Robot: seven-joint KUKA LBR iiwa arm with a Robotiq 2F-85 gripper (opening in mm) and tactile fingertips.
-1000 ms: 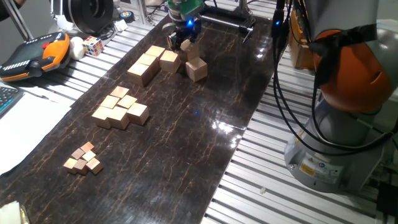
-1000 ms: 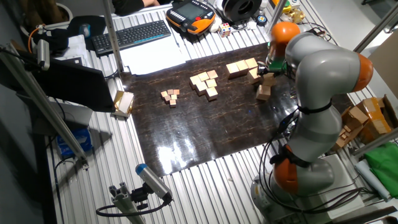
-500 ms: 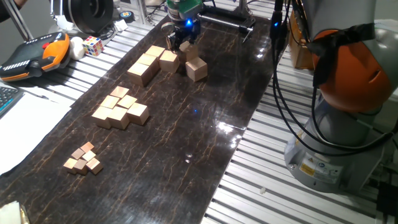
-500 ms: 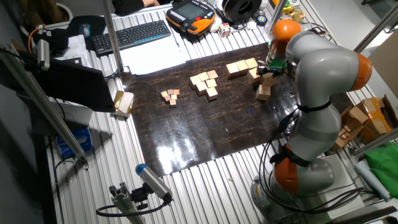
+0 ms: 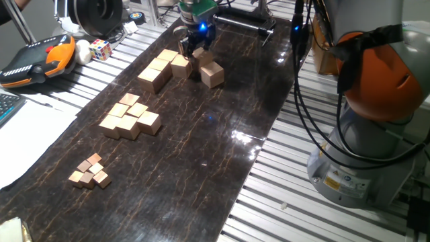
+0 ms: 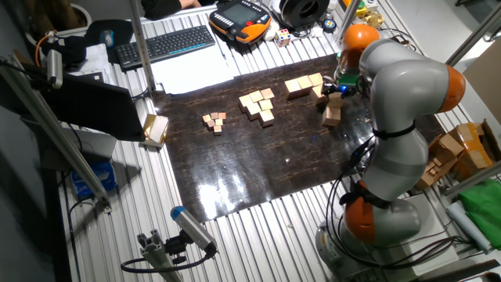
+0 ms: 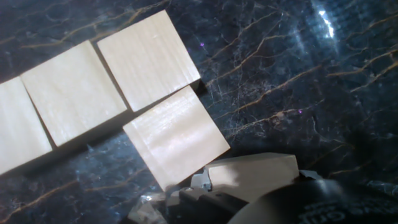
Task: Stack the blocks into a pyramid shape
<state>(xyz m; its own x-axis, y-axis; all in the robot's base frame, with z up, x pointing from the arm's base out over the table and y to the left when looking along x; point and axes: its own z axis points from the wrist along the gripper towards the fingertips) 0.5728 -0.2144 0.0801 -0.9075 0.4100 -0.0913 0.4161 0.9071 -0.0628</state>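
A row of large tan blocks (image 5: 158, 70) lies on the dark mat at the far end; it also shows in the other fixed view (image 6: 304, 84) and in the hand view (image 7: 62, 93). One block (image 5: 212, 75) stands apart to the right, with a tilted block (image 5: 202, 56) against or on it. My gripper (image 5: 193, 46) hangs low between the row and these two, also visible in the other fixed view (image 6: 337, 84). In the hand view a block (image 7: 177, 143) lies just off the row's end. A pale tan piece (image 7: 249, 174) shows at my fingers; I cannot tell what it is.
A cluster of medium tan cubes (image 5: 131, 117) sits mid-mat and tiny cubes (image 5: 89, 171) sit nearer the front. A teach pendant (image 5: 37, 57) and a Rubik's cube (image 5: 101, 48) lie left of the mat. The arm's base (image 5: 376, 121) stands on the right.
My gripper has shifted slightly toward the row of large blocks. The tilted block beside it now sits a little lower.
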